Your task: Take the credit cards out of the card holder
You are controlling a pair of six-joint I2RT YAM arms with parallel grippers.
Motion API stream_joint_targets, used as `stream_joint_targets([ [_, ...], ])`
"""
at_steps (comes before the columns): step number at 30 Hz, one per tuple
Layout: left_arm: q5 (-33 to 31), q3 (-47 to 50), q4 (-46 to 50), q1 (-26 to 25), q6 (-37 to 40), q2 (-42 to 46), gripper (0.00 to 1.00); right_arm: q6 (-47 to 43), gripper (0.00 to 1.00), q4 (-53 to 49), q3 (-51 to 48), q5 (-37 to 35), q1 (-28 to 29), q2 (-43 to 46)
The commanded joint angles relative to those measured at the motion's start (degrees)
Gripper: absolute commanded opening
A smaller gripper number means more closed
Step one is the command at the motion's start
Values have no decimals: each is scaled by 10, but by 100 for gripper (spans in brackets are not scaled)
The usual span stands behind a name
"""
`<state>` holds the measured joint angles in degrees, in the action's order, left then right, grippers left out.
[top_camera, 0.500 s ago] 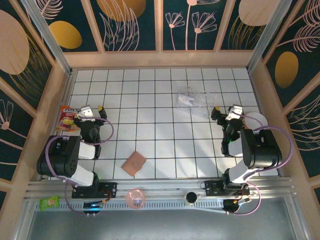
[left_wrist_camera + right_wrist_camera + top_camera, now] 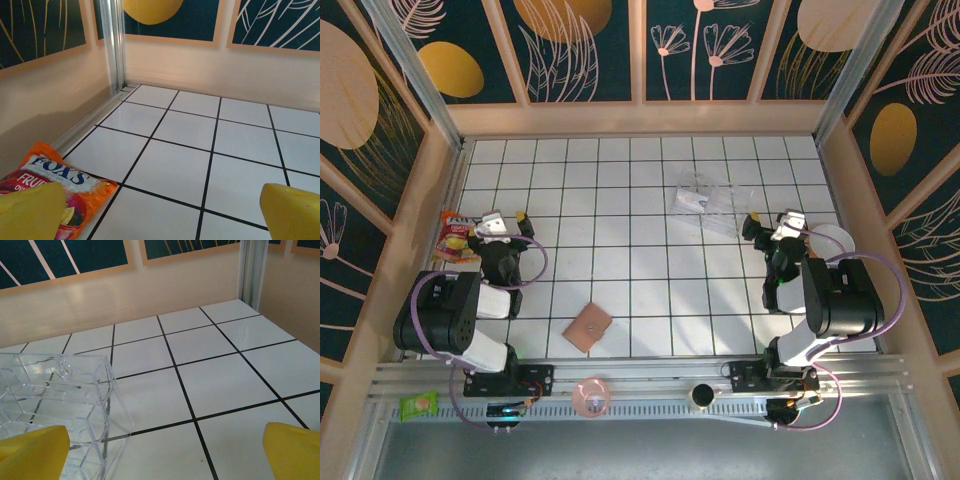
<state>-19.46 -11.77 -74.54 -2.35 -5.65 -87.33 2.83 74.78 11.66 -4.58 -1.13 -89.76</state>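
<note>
Top external: the holder (image 2: 588,327) is lying folded shut on the tiled worktop (image 2: 620,200), near the front edge, between the two arm bases and well apart from both grippers.
Progress: nothing is showing as done. No cards are lying out on the tiles, so both are judged to be sitting inside the closed fold.
Left to do: reaching the holder, opening it and drawing the cards out, which looks like the whole job.
Left gripper (image 2: 496,218): hanging wide open and holding nothing, by the left wall just beside the packet (image 2: 453,237).
Left wrist: the gripper's (image 2: 160,215) yellow pads (image 2: 30,210) are framing bare tile, with the packet (image 2: 55,185) lying under the left one.
Right gripper (image 2: 775,222): also spread wide and empty, near the tray (image 2: 705,200) on the right side.
Right wrist: the gripper (image 2: 162,452) is facing open tile, with the tray (image 2: 55,400) sitting just ahead on the left.
Holder: tan-brown, matte and leather-like, roughly square, lying corner-on to the grid lines.
Packet: crinkled orange-red foil with a printed label, looking soft and flat.
Tray: clear rigid plastic, boxy, with moulded compartments catching the light.
Worktop: glossy white squares with dark joints, reflecting the walls.
</note>
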Motion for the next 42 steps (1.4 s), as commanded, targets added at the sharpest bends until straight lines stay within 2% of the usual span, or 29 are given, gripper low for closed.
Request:
stream_joint_targets([
  [1,9,-5,-10,4,-10,2,99,-12,99,28,1,1,2,0],
  [31,10,-4,-10,4,-9,3,99,-10,99,28,2,5,-1,1],
  [35,11,-20,36,4,-7,32,99,2,99,-93,44,-29,-1,54],
  [38,-6,-66,166,4,-22,75,99,1,99,-202,88,-52,7,94],
  [39,-12,-75,194,4,-28,85,99,3,99,-219,95,-78,14,104],
  [42,-27,-87,245,4,-47,119,99,54,99,-255,116,-231,46,135],
])
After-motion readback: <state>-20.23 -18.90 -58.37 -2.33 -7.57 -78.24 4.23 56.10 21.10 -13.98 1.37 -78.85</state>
